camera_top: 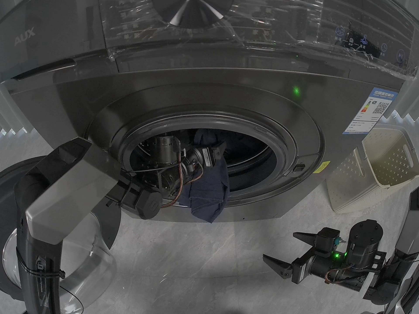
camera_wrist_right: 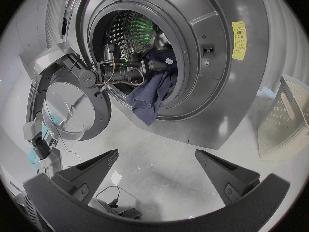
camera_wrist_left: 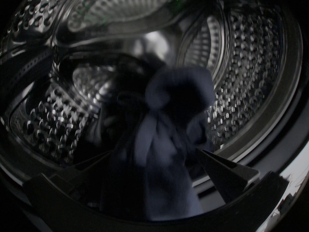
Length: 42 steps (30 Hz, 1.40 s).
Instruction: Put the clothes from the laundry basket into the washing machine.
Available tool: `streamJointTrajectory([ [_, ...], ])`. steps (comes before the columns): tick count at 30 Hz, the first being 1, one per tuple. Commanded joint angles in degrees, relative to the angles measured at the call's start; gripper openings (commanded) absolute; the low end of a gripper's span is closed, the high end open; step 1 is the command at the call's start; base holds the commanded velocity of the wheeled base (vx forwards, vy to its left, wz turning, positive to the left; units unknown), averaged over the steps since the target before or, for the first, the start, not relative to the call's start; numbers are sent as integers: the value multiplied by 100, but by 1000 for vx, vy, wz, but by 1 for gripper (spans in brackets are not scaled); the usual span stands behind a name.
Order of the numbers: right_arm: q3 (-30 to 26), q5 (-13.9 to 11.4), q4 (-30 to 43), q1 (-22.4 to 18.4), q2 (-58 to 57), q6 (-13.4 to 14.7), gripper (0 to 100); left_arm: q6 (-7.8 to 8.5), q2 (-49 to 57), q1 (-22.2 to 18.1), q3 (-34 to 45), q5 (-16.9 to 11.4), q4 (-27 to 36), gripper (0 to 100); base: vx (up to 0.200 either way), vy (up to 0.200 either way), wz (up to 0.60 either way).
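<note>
- The dark blue garment [camera_top: 207,192] was only half in: the upper part sat inside the drum [camera_wrist_left: 251,65], the rest drooped over the front lip of the opening and hung outside toward the floor [camera_top: 196,258].
- The left gripper [camera_top: 216,151] was inside the opening, right at the top of that cloth. From its wrist camera the jaws looked spread wide with the fabric bunched between them, so I'd say it wasn't clamped on anything.
- My read: this was the tail end of the drop-off step, with the piece delivered but not fully inside the washing machine [camera_top: 270,79].
- Next move probably calls for shoving or re-gripping the hanging part so it clears the lip, then backing the arm out without dragging cloth along.
- The door [camera_wrist_right: 70,110] stood swung open on the robot's left, out of the way.
- The right gripper [camera_top: 281,246] hung low over the floor, well apart from the machine, jaws wide and empty.
- The laundry basket [camera_top: 388,162] sat upright beside the machine on the right. Couldn't tell if anything was left in it.
</note>
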State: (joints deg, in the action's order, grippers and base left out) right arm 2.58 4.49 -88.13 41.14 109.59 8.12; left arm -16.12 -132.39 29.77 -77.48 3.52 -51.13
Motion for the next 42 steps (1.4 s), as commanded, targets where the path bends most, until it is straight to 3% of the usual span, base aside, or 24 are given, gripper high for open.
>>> streamJointTrajectory([
  [1,-12,8,-3,25,9,32,100,65,310,46,576,-256,288,100,0,0,0],
  [6,5,-9,-3,52,9,32,100,390,20,134,612,-220,428,100,0,0,0],
  [8,5,-9,-3,131,1,41,100,443,-112,134,480,-203,428,100,0,0,0],
  [9,-4,-9,-3,148,1,41,100,443,-138,134,383,-194,437,0,0,0,0],
  [16,5,-9,-3,148,9,41,100,302,-296,126,-364,-168,261,0,0,0,0],
  [20,23,-18,-3,148,1,41,100,223,-718,11,-1225,474,77,0,0,0,0],
  [22,58,-18,-3,148,1,41,100,214,-911,-103,-1612,623,-90,0,0,0,0],
  [33,40,-27,-3,140,9,93,100,161,-1316,-244,-2728,738,-345,0,0,0,0],
  [42,32,-27,-3,140,9,93,100,153,-1298,-270,-3045,746,-442,0,0,0,0],
])
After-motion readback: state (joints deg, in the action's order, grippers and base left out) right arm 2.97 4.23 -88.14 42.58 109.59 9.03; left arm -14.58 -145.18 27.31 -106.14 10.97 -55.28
